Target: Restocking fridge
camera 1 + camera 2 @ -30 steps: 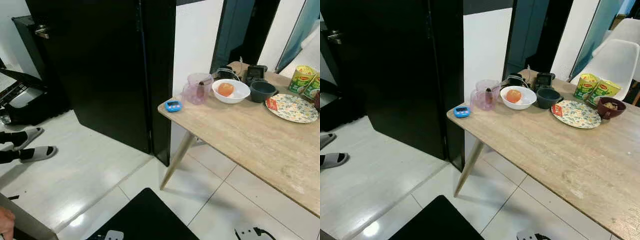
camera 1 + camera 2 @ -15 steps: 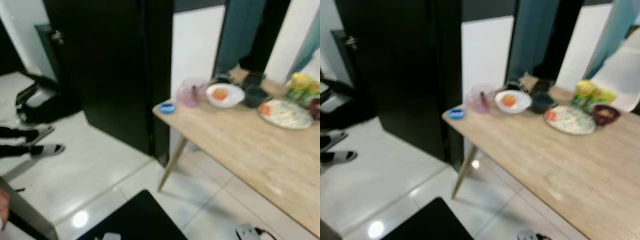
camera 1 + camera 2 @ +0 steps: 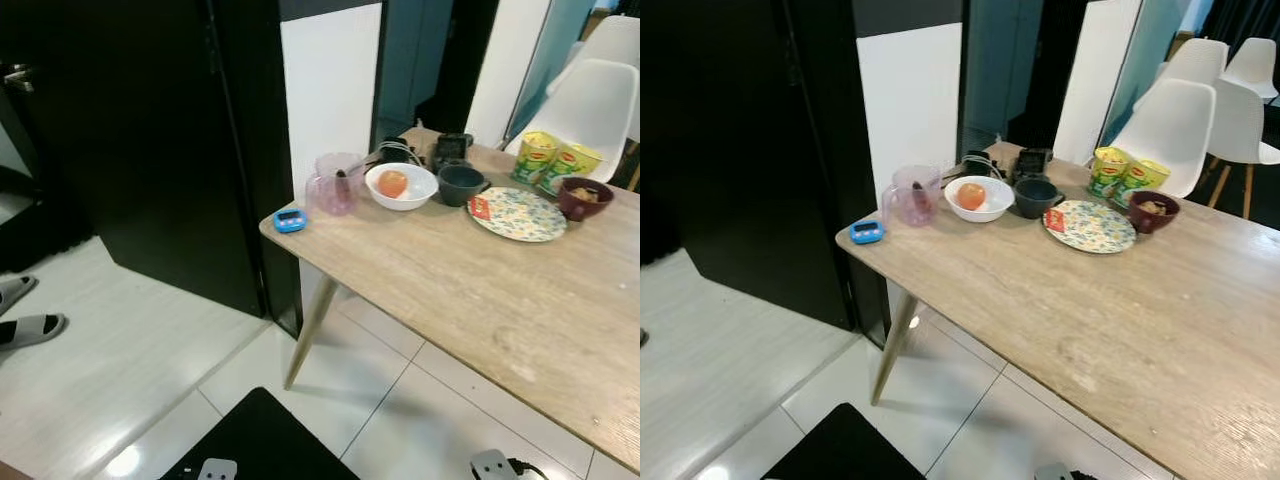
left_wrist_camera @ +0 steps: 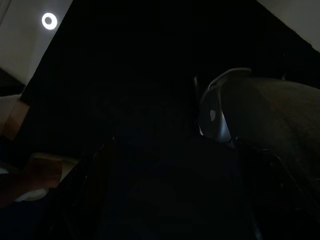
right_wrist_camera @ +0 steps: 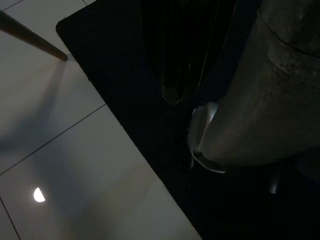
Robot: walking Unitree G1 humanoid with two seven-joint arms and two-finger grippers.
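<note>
A: Fruit (image 3: 393, 183), orange-red, sits in white bowl (image 3: 401, 187) at the far corner of the tabletop (image 3: 470, 280), roughly 1 o'clock from the robot. Pink jug (image 3: 334, 184) touches the bowl's 9 o'clock side; dark bowl (image 3: 460, 184) at its 3 o'clock. Black door (image 3: 150, 140) stands at 10–11 o'clock, open.

B: Which arm is nearer?

A: My guess is the right, since the table runs off to the right. Both hang idle.

B: Tool state?

A: Right tool (image 5: 175, 75): fingers look pressed together, pointing at dark mat (image 5: 150, 100) on the floor. Left tool: wrist view too dark, cannot tell.

B: View differences?

A: Right eye view adds more white chairs (image 3: 1200, 110).
</note>
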